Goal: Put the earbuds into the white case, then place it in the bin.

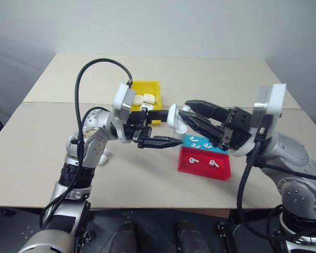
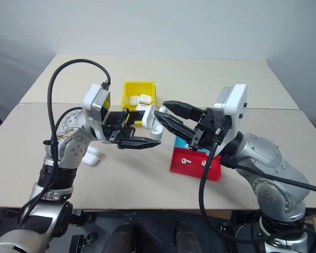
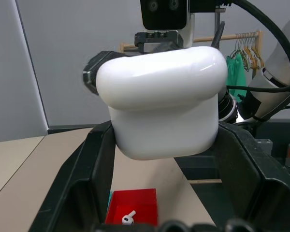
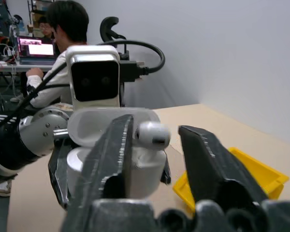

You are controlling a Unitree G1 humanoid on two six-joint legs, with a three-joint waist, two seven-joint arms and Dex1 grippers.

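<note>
My left gripper is shut on the white case, holding it in the air above the table with its lid flipped open. One of the earbuds stands in the case's mouth. My right gripper reaches in from the right with its fingers open around that earbud, a gap showing on one side. The yellow bin sits behind the grippers and holds several white cases. More earbuds lie in the red tray.
A red tray and, behind it, a blue tray with loose earbuds sit below my right gripper. Another white case rests on the table beside my left arm. A person sits at a desk in the background.
</note>
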